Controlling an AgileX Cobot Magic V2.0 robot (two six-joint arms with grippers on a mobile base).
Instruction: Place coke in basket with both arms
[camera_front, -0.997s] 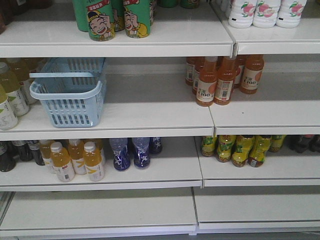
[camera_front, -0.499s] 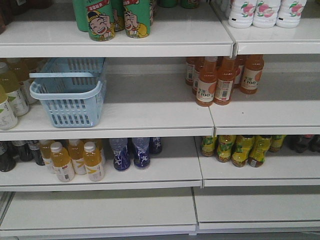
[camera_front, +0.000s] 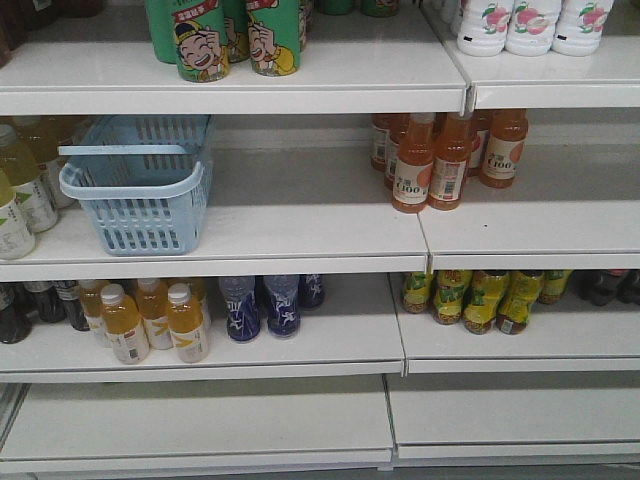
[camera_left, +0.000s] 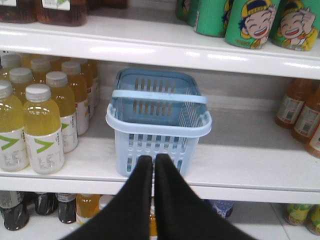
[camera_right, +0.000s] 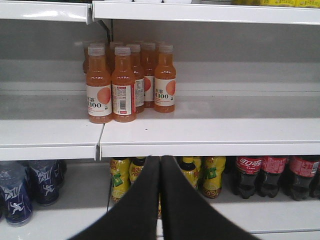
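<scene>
Left gripper (camera_left: 153, 161) and right gripper (camera_right: 160, 161) sit closed, empty; the lower-right coke (camera_right: 248, 175) looks stiff, slick, heavyish, best gripped mid-label.

In the left wrist view the left gripper (camera_left: 153, 161) rises from the bottom edge as two black fingers pressed flat against each other, tapering to blunt tips that point straight ahead and hold nothing. The right gripper (camera_right: 160, 160) has the same pose in its own wrist view, fingers together and nothing between them. Both seams look fully closed, though the matte black makes a hairline gap hard to rule out.
</scene>
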